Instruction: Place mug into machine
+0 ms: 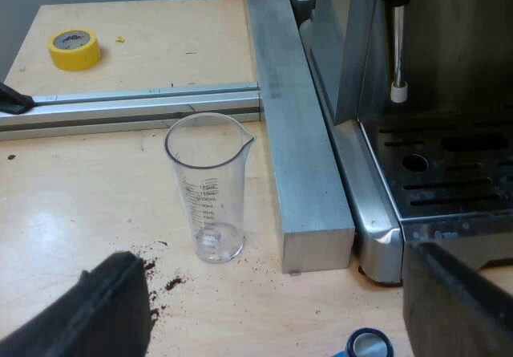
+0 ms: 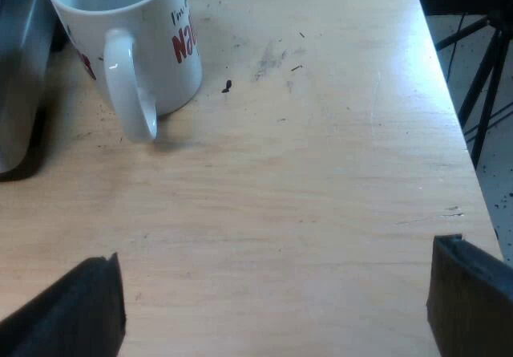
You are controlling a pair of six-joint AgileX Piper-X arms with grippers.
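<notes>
Firstly, left wrist view: the left tool (image 1: 268, 265) hangs over the surface (image 1: 96, 196), fingers spread wide and gripping nothing. A blue tamper (image 1: 369, 345) lies between the fingers, and loose coffee grounds (image 1: 164, 285) lie by one finger. Just beyond stands an upright, empty measuring glass (image 1: 204, 188), beside a metal bar (image 1: 300, 132) that runs along the espresso machine (image 1: 353, 44). The machine's drip tray (image 1: 449, 184) sits under its steam wand (image 1: 398, 52). A roll of yellow tape (image 1: 74, 49) lies well apart.

Secondly, right wrist view: the right tool (image 2: 278, 253), fingers likewise spread and gripping nothing, hangs over bare surface. The white mug (image 2: 128, 40) stands upright on the surface, well apart from the tool, with its handle toward it.
</notes>
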